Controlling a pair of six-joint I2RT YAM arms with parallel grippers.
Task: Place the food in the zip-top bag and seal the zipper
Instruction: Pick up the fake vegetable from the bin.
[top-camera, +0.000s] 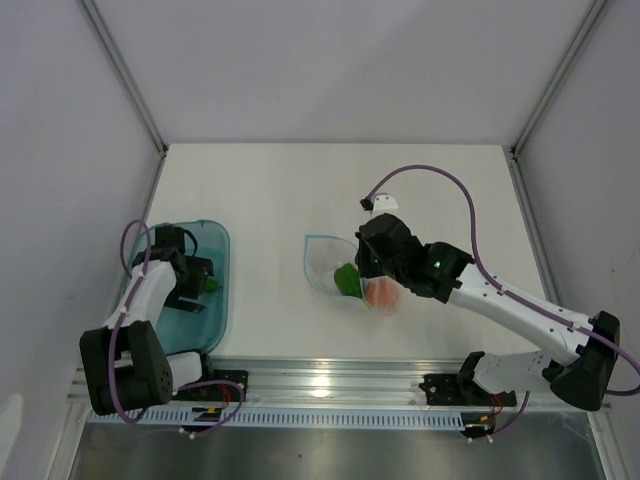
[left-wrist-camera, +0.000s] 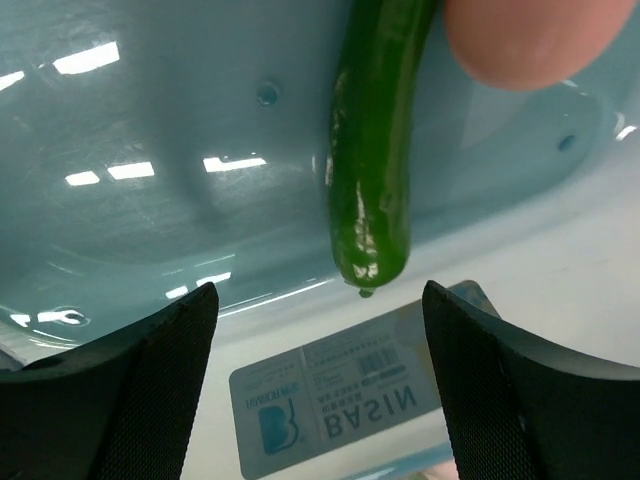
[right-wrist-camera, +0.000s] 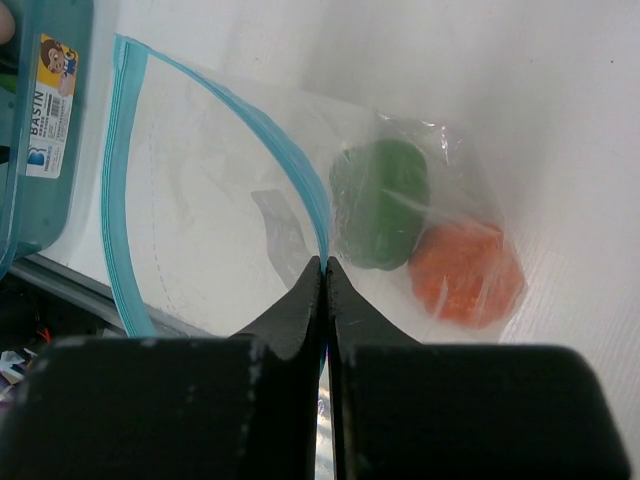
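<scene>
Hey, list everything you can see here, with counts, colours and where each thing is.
bag: 1, clear, table centre, mouth open
zipper: 1, blue, along bag mouth
pepper: 1, green, inside bag
fruit: 1, orange, inside bag beside pepper
pod: 1, green, in tray
egg: 1, pinkish, in tray beside pod, partly in view
tray: 1, teal, table left
table: 1, white
left gripper: 1, black, open, over tray near pod
right gripper: 1, black, shut on zipper
</scene>
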